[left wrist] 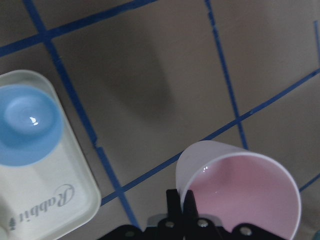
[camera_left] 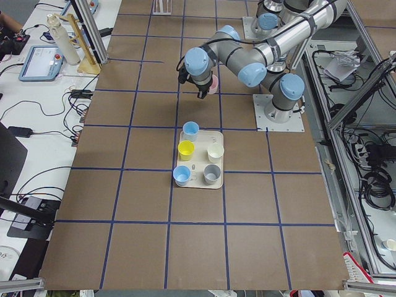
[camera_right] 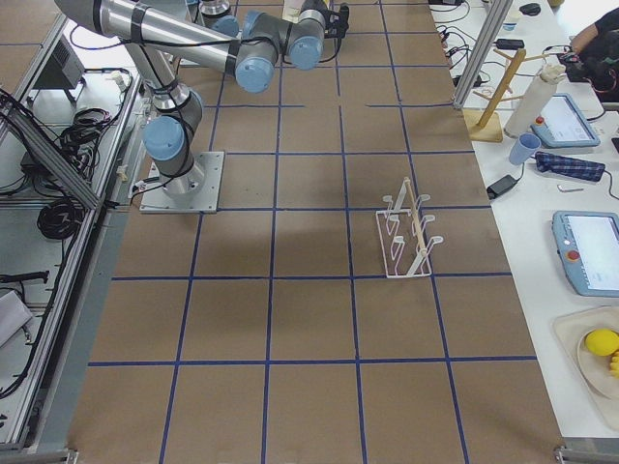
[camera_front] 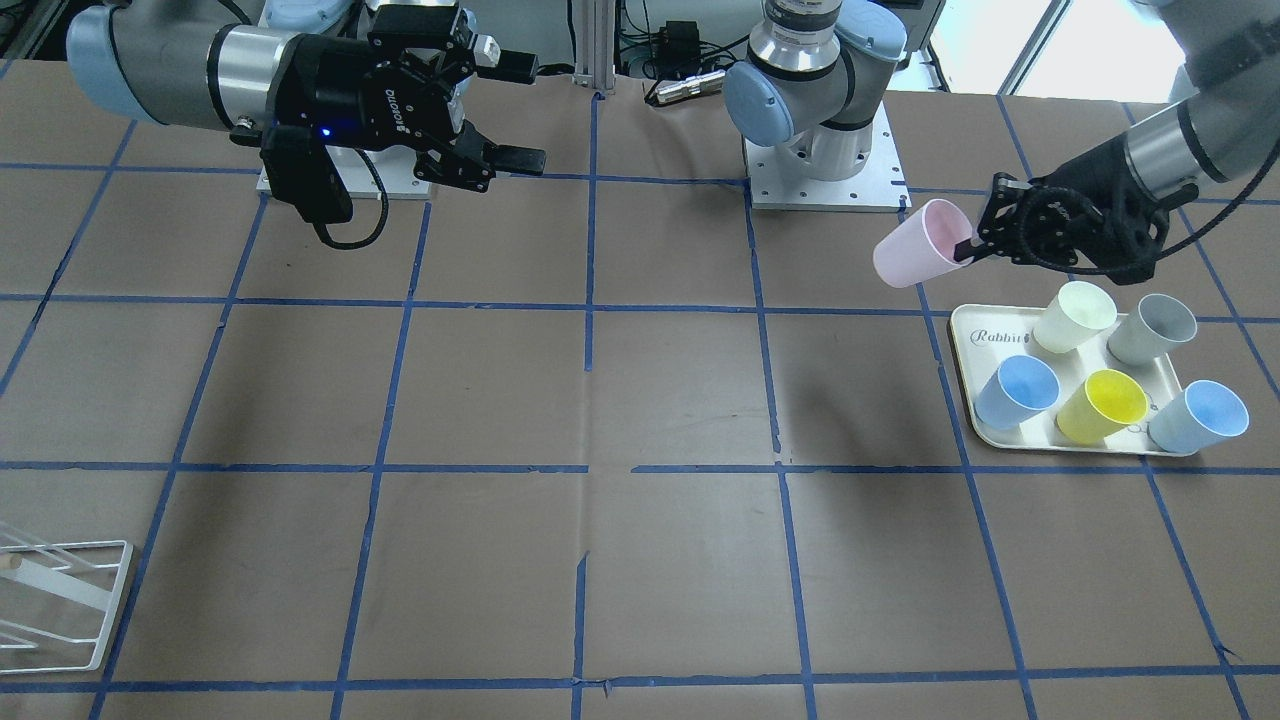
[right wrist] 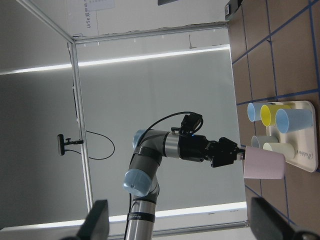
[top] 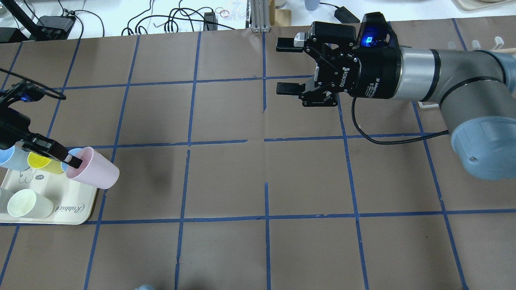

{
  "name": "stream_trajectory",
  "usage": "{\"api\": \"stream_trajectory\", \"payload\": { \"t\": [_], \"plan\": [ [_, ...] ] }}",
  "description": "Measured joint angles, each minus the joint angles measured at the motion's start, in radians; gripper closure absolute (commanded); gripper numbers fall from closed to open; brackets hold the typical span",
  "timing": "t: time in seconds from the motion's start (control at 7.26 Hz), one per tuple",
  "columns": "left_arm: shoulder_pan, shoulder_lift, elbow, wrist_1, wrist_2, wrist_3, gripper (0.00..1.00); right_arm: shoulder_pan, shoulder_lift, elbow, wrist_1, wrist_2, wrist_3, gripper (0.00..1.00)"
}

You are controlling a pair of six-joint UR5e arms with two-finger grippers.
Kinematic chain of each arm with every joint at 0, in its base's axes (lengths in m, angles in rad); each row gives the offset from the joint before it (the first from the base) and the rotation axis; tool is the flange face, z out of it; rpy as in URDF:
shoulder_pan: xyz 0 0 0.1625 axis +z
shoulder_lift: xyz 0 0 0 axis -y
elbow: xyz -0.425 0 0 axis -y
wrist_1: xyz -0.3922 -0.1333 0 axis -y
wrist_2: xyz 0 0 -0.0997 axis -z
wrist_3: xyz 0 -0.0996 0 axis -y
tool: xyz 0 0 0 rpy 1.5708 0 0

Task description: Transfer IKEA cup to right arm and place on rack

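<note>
Left gripper [camera_front: 975, 245] clamped the cup [camera_front: 915, 250] by its rim over the table [camera_front: 640, 400], right gripper [camera_front: 520, 112] was wide open and empty; handover and rack [camera_front: 60, 600] placement were not yet done.

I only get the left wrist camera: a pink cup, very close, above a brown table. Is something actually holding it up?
Observer: Yes. The left gripper pinches the IKEA cup by its rim. The cup is roughly upright, in the air near the tray.
Visitor: Where is the other arm?
Observer: The right gripper hangs over the table, well away from the cup, with its jaws wide open and facing the cup.
Visitor: And the rack it should end up on?
Observer: The rack stands on the table towards the robot's right end, far from the tray.
</note>
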Motion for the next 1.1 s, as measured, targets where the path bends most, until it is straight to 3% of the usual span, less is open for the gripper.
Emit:
{"api": "stream_trajectory", "payload": {
  "t": [0.55, 0.83, 1.1],
  "plan": [
    [-0.171, 0.014, 0.003, -0.175, -0.526, -0.285, 1.0, -0.002, 0.037, 0.001, -0.001, 0.004, -0.025, 0.0],
    [-0.273, 0.019, -0.003, -0.193, -0.782, -0.416, 1.0, -0.002, 0.048, 0.0, 0.001, 0.001, -0.028, 0.0],
    [-0.341, 0.035, -0.076, -0.196, -1.004, -0.456, 1.0, -0.002, 0.049, 0.0, 0.006, -0.003, -0.022, 0.0]
  ]
}}
